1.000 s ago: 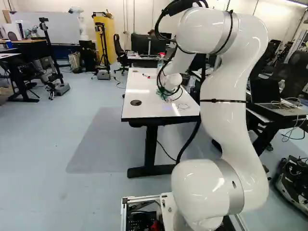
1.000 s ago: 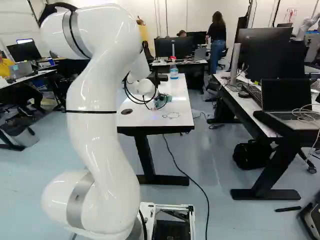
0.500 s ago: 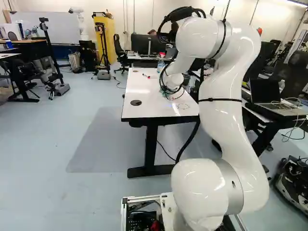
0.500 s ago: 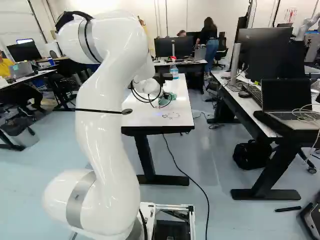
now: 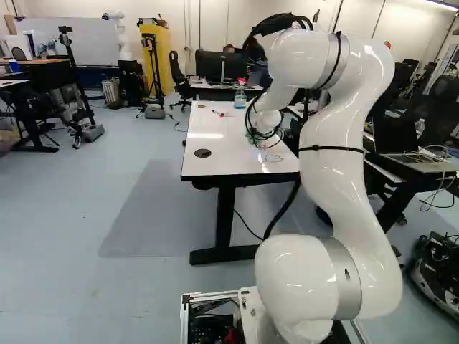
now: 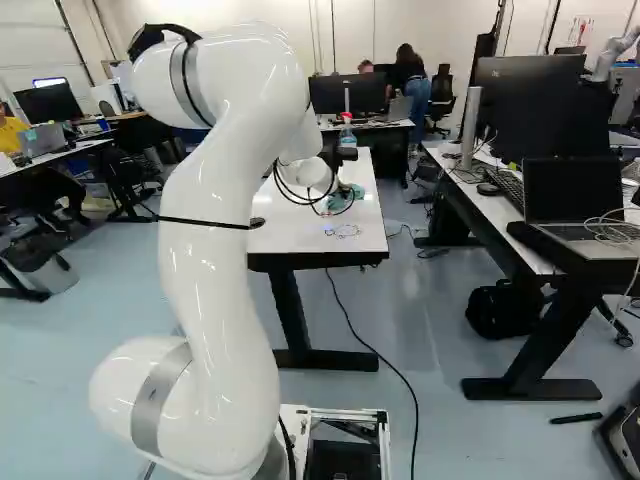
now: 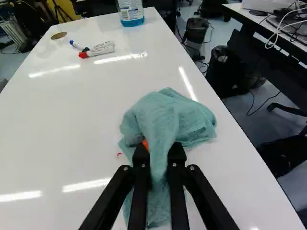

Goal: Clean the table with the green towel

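Green towel (image 7: 165,115) bunched on tabletop (image 7: 72,124), nr its right edge; gripper (image 7: 159,151) clamped on cloth. Wipe prob. midway: most of surface looks OK, but red speck (image 7: 119,155) left beside towel. Vs. 0.5 s ago, arm + towel shifted twd table's right edge; base hasn't moved.

Bright overhead light (image 5: 443,3), with long white streaks of glare (image 7: 121,58) across the glossy table (image 7: 72,129) and highlights on the arm (image 5: 334,193)
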You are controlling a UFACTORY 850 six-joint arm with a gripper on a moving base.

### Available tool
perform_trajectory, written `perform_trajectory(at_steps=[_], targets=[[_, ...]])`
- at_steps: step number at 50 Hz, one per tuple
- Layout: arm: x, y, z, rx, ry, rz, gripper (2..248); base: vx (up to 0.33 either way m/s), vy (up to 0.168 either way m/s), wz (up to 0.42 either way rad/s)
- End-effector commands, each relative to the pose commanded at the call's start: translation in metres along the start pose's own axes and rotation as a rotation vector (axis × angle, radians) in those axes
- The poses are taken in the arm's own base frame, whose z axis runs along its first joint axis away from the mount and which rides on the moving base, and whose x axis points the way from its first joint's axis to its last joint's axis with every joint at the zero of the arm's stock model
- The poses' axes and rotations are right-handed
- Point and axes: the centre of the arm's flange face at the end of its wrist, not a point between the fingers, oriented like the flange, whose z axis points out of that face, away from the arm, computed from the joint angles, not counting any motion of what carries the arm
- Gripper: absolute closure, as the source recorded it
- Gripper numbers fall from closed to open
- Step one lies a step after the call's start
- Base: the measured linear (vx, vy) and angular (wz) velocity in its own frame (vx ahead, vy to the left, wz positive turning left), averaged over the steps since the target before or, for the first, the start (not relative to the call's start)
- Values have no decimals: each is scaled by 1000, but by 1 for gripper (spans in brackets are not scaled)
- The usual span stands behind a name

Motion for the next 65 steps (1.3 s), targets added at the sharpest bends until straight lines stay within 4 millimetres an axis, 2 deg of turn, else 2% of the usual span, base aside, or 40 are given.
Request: perform_trajectory(at_steps=[17, 31, 50, 65], targets=[[-12, 10, -25, -12, -22, 7, 205, 0, 0, 0], [-25, 10, -48, -12, -42, 5, 205, 0, 0, 0], [-39, -10, -71, 16, -61, -18, 205, 0, 0, 0], [-43, -34, -75, 50, -64, -43, 205, 0, 0, 0]])
